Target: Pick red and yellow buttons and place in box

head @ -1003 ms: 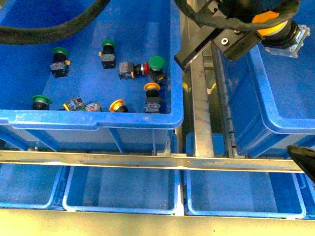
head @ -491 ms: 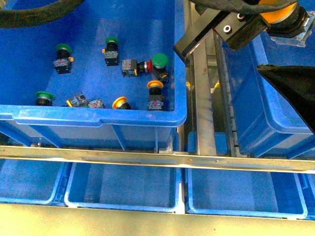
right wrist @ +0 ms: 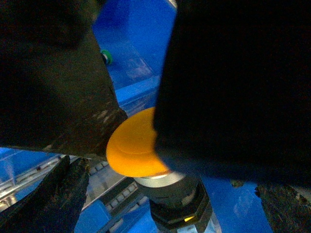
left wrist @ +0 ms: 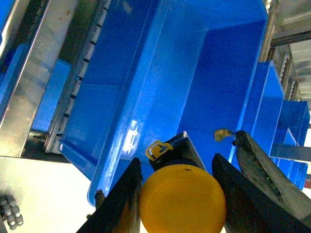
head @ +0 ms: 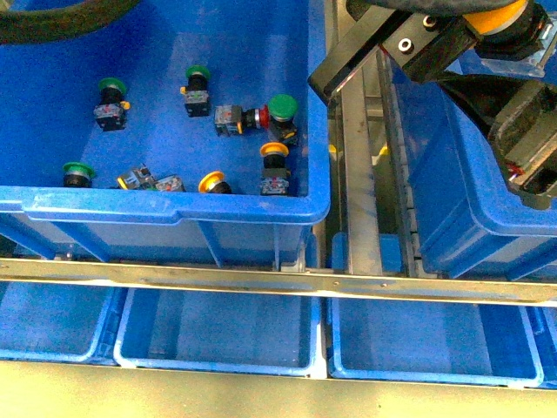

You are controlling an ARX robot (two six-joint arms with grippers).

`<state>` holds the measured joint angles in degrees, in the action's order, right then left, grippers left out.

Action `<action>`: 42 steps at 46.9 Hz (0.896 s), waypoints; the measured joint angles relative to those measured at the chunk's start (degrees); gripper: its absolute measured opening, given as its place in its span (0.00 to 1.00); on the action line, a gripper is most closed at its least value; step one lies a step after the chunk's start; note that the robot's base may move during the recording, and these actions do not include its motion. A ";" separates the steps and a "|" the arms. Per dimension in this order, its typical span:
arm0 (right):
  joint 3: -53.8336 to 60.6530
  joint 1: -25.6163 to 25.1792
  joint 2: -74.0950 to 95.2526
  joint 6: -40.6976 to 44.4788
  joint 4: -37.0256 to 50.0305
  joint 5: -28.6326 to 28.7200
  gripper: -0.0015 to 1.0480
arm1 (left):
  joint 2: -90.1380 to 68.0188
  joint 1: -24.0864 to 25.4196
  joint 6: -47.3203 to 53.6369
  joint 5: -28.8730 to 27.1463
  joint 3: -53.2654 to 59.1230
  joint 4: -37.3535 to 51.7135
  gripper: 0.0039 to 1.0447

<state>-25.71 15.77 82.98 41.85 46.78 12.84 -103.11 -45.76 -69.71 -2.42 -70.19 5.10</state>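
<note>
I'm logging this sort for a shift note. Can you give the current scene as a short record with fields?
left gripper: shut on a yellow button, above the box
right gripper: open, holding nothing
left bin: one red button, at least two yellow ones, four green ones
task state: yellow button not yet released

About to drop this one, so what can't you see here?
- Box floor, front view: covered by left claw with its yellow button and right arm, cut off by the frame edge.
- Small yellowish piece, left wrist view: too small to identify.
- Right wrist view: dark close shapes block most.
</note>
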 joint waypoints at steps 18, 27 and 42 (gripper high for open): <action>-3.19 -0.96 5.51 2.16 3.58 0.70 0.94 | 0.00 0.00 -0.94 -2.14 0.00 0.00 0.33; -3.89 -1.11 6.58 2.45 3.85 1.64 0.70 | 0.00 0.11 -1.14 -2.69 0.00 0.00 0.33; -3.78 -1.55 6.58 3.39 2.71 3.08 0.31 | 0.00 0.17 -0.94 -3.13 0.02 -0.04 0.33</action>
<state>-29.50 14.22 89.56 45.23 49.50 15.92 -103.11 -45.58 -70.65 -5.54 -70.17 5.06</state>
